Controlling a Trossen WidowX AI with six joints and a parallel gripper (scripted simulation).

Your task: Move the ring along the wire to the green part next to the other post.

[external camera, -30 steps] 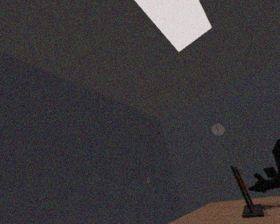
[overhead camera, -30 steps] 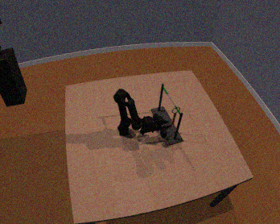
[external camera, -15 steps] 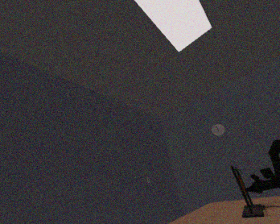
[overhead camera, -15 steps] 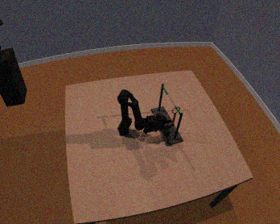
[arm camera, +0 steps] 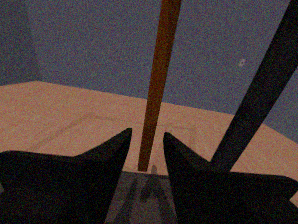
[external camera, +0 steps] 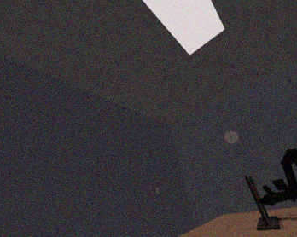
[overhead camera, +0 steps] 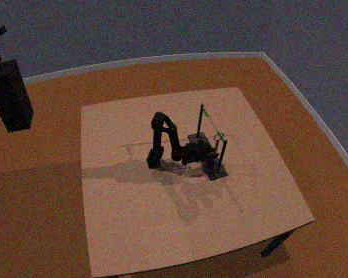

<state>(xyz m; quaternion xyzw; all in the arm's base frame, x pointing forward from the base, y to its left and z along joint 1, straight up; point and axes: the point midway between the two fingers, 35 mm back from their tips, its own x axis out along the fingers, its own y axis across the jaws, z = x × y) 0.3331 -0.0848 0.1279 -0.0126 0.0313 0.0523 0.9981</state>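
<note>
The orange handle (overhead camera: 217, 146) (arm camera: 159, 70) hangs down from the ring (overhead camera: 219, 133), which is around the wire at the green part (overhead camera: 222, 139) beside the near post (overhead camera: 222, 156) (arm camera: 255, 95). The other green part (overhead camera: 206, 113) is beside the far post (overhead camera: 200, 121). The thin grey wire between them is faint. My gripper (overhead camera: 213, 150) (arm camera: 148, 134) is partly open. In the wrist view the handle's lower part shows in the gap between the fingertips, with space on both sides; how deep it sits there is hard to tell. The ring is outside the wrist view.
The posts stand on a dark base plate (overhead camera: 219, 174) (external camera: 269, 223) (arm camera: 132, 182) below the gripper. The near post rises close to the right finger in the wrist view. A dark pedestal (overhead camera: 11, 95) stands beyond the table (overhead camera: 139, 230) at the left.
</note>
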